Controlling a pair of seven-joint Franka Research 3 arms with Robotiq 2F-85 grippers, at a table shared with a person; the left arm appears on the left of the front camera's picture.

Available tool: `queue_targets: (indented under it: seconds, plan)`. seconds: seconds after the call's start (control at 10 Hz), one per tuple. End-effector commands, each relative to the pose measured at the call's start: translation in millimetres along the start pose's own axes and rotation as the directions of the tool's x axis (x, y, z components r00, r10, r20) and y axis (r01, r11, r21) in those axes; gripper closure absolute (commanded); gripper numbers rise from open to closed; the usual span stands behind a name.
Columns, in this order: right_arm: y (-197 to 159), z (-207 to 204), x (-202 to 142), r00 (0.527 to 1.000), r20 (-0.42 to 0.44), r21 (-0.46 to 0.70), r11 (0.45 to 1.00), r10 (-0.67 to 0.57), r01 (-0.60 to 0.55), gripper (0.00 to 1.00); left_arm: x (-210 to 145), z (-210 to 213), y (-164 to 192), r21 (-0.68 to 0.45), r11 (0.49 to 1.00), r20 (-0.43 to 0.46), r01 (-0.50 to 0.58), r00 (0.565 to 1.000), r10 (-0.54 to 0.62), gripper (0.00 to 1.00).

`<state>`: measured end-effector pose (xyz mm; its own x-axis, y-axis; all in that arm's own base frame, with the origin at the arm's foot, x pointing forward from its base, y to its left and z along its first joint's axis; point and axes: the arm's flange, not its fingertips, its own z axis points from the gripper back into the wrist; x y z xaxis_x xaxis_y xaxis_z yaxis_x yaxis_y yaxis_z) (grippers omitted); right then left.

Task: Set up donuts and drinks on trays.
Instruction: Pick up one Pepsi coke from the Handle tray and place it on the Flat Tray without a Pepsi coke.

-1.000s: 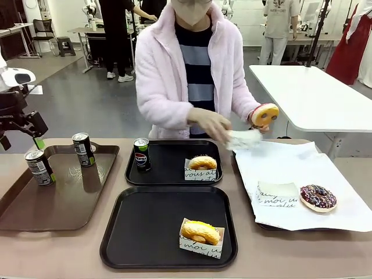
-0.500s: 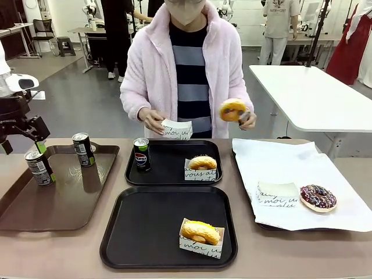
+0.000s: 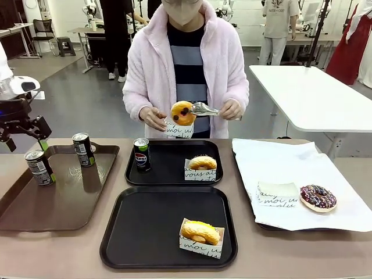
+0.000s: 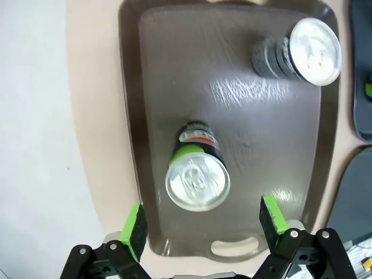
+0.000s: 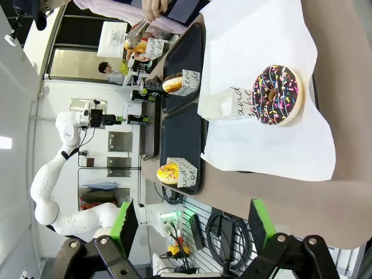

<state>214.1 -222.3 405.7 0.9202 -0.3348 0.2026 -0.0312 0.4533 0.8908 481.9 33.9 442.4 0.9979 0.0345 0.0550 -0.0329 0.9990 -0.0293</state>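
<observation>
Looking across the front view, you see the left gripper (image 3: 23, 143) hanging wide open at nine o'clock, above the brown tray (image 3: 64, 203) where two spare drinks stand: the near can (image 3: 39, 167) and the far can (image 3: 83, 149). That stance reads as lining up a pick. The far black tray (image 3: 171, 168) at twelve o'clock already carries a served can (image 3: 141, 154) and a holdered donut (image 3: 202, 163). The near black tray (image 3: 145, 226) at six o'clock has a yellow donut (image 3: 200, 231) but no can, so it likely wants a drink. The person grips tongs (image 3: 203, 108) on a glazed donut (image 3: 183, 113) just over a paper holder (image 3: 177, 131) in the other hand, presumably to seat it without touching it. At three o'clock the chocolate donut (image 3: 318, 197) lies on white paper (image 3: 279, 163).

In the left wrist view, your spread pads frame the near can from above without contact; it stands toward the brown tray's six o'clock rim.

In the right wrist view, the right gripper (image 5: 192, 220) stands open and empty, well apart from the chocolate donut at one o'clock.
</observation>
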Motion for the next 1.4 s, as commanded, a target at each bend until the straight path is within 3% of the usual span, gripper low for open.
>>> queue_targets:
  seconds: [0.0, 0.9, 1.3]
  plan:
    - [-1.6, -0.4, 0.7, 1.000, 0.006, 0.016, 1.000, 0.012, -0.012, 0.00, 11.6, -12.1, 6.0, 0.046, 0.999, 0.000, -0.021, 1.000, 0.021, 0.00]
    - [-1.6, -0.4, 0.7, 1.000, 0.006, 0.016, 1.000, 0.012, -0.012, 0.00, 18.4, -53.5, 1.5, 0.006, 1.000, -0.016, -0.010, 1.000, 0.010, 0.00]
    - [-1.6, -0.4, 0.7, 1.000, 0.006, 0.016, 1.000, 0.012, -0.012, 0.00, 19.8, -63.0, -0.8, -0.005, 1.000, -0.064, -0.009, 0.998, 0.009, 0.00]
